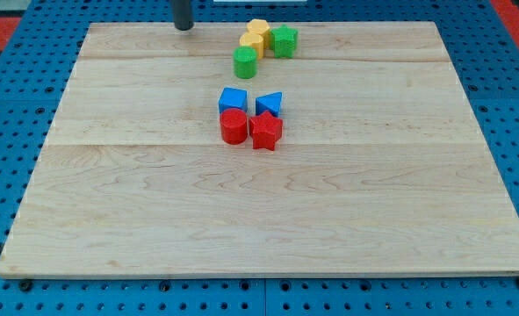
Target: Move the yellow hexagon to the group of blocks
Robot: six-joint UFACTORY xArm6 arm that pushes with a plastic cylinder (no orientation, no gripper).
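My tip [183, 26] stood at the desk's [154, 219] far edge, left of the yellow hexagon [258, 29], grasping nothing, presumably to push it.

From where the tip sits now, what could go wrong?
1. My tip sits at the view's top, left of the yellow hexagon; a push from here likely sends it rightward, not down.
2. The hexagon touches the yellow block and green block; they may get dragged along.

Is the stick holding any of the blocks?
No, nothing is held. My tip sits at the board's top edge, apart from the yellow blocks to its right.
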